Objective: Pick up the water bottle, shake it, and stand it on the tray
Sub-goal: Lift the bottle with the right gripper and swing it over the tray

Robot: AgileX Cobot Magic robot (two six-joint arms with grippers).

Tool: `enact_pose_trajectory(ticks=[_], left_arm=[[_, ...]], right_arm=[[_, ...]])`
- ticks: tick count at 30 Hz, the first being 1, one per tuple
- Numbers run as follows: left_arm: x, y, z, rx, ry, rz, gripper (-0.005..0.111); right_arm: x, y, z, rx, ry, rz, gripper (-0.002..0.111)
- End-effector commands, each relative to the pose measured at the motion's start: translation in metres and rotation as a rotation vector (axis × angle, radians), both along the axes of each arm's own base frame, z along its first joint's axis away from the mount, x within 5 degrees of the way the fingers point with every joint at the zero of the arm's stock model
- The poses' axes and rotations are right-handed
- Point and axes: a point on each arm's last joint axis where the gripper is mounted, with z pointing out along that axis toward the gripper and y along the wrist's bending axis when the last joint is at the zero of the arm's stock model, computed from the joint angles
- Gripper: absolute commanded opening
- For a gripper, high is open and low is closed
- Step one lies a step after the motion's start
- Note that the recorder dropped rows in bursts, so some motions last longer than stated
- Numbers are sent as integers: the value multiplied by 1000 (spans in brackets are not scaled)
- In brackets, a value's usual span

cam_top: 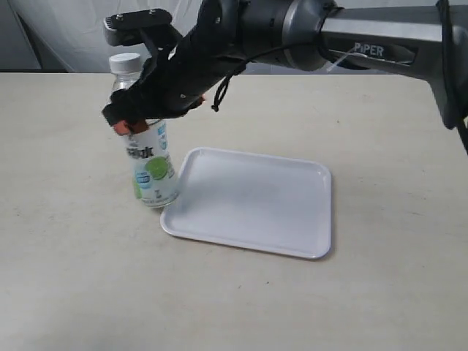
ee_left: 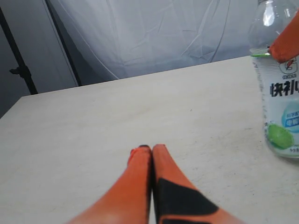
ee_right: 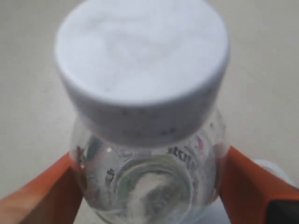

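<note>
The water bottle (cam_top: pixel 150 164) is a clear bottle with a white cap and a green-circle label. It is upright with a slight tilt, just off the near-left corner of the white tray (cam_top: pixel 256 197). I cannot tell whether its base touches the table. My right gripper (cam_top: pixel 130 126) reaches across from the right and is shut on the bottle's upper body below the cap. In the right wrist view, orange fingers (ee_right: pixel 42 196) press both sides of the bottle (ee_right: pixel 140 70). My left gripper (ee_left: pixel 152 148) is shut and empty, well above the table, with the bottle (ee_left: pixel 280 93) off to one side.
The tan table (cam_top: pixel 73 278) stretches all round the tray. A white curtain (ee_left: pixel 154 32) hangs behind the table's far edge, with a dark stand (ee_left: pixel 18 60) beside it. The right arm's dark link (cam_top: pixel 351 36) spans the upper scene.
</note>
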Motion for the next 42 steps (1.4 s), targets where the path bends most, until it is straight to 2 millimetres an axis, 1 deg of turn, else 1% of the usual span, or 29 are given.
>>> enact_pose_trajectory(ticks=[1,3,5,7,9,11,12,14,15,17,19,20,21,22,25,26,28,30,31,32,34,36,37,38,39,42], left_arm=[[0,0,0,0,-14,-1,0],[0,0,0,0,-14,-1,0],[0,0,0,-2,-14,0,0],[0,0,0,-2,-14,0,0],[0,0,0,-2,-14,0,0],[0,0,0,-2,-14,0,0],[0,0,0,-2,-14,0,0],[0,0,0,-2,-14,0,0],[0,0,0,-2,-14,0,0],[0,0,0,-2,-14,0,0],[0,0,0,-2,-14,0,0],[0,0,0,-2,-14,0,0],[0,0,0,-2,-14,0,0],[0,0,0,-2,-14,0,0],[0,0,0,-2,-14,0,0],[0,0,0,-2,-14,0,0],[0,0,0,-2,-14,0,0],[0,0,0,-2,-14,0,0],[0,0,0,0,-14,-1,0],[0,0,0,0,-14,-1,0],[0,0,0,0,-14,-1,0],[0,0,0,0,-14,-1,0],[0,0,0,0,-14,-1,0],[0,0,0,0,-14,-1,0],[0,0,0,0,-14,-1,0],[0,0,0,-2,-14,0,0]], right_arm=[[15,-21,25,-56,-107,-211,-1],[2,-18,34,-61,-88,-107,-1],[-19,-12,46,-29,-58,50,-1],[-34,-9,61,-1,-61,115,-1],[-41,-10,77,7,-149,120,-1],[-36,-14,89,17,-234,46,-1],[-33,-17,92,19,-245,-21,-1],[-29,-21,91,16,-196,-141,-1],[-31,-22,89,-5,-174,-130,-1],[-49,-15,87,-31,-129,29,-1],[-72,-8,90,-7,-91,248,-1],[-75,-8,93,8,-89,273,-1],[-73,-8,95,12,-118,250,-1],[-66,-9,95,-4,-161,180,-1],[-38,-25,92,-84,-212,-183,-1],[-36,-28,91,-106,-208,-224,-1],[-48,-24,91,-150,-203,-107,-1],[-71,-16,96,-125,-183,95,-1],[-78,-13,98,-105,-179,151,-1],[-80,-13,102,-92,-193,164,-1],[-71,-15,105,-111,-268,76,-1],[-56,-24,105,-144,-303,-145,-1],[-53,-27,105,-144,-295,-222,-1],[-54,-27,105,-155,-288,-210,-1],[-61,-24,105,-152,-270,-135,-1],[-86,-13,110,-76,-209,154,-1]])
